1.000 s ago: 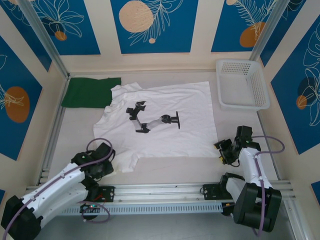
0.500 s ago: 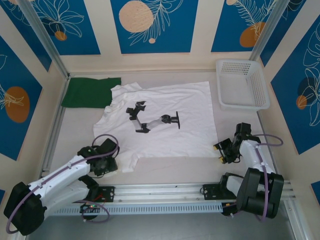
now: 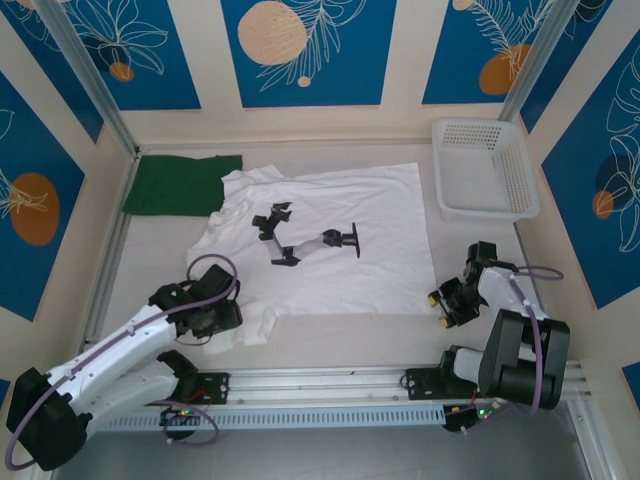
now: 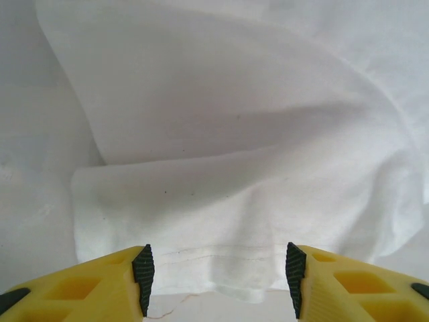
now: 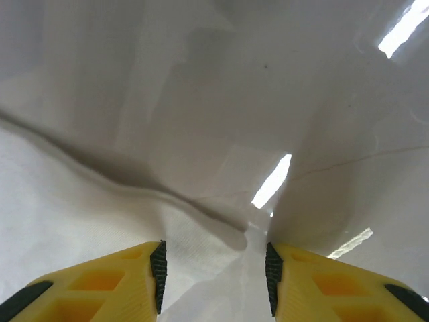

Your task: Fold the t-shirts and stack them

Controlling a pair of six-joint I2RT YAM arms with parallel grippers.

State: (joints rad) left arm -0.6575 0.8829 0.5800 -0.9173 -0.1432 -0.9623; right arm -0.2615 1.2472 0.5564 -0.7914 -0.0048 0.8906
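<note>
**While both claws stand parted at its near edge, the white shirt waits for its first fold**

Since the white t-shirt [image 3: 330, 240] lies spread flat in the middle of the worktop [image 3: 340, 338], black print up, neck to the left and hem to the right, the step in hand looks like taking hold for the first fold. The dark green t-shirt [image 3: 178, 185] sits at the far left corner as a neat rectangle, apparently already folded, with the white shirt's far sleeve touching its edge.

The left claw [image 3: 225, 320] is low over the near sleeve. Its wrist view shows the jaws apart, the sleeve's stitched edge lying between them and nothing pinched. The right claw [image 3: 445, 305] is at the near hem corner, also with jaws apart and gripping nothing, and the cloth edge runs into the gap.

The next move probably calls for both claws to close on a single layer of cloth at the same time, then lift and carry the near edge toward the far one. An uneven pinch could drag the shirt askew or disturb the green one.

The worktop is pale, smooth and slightly glossy, so the cloth may slide. A white mesh basket [image 3: 523, 180] stands at the far right. Blue wall panels [image 3: 300, 50] with leaf and orange-disc prints close in the cell, and a metal rail [image 3: 330, 385] runs along the near edge.
</note>
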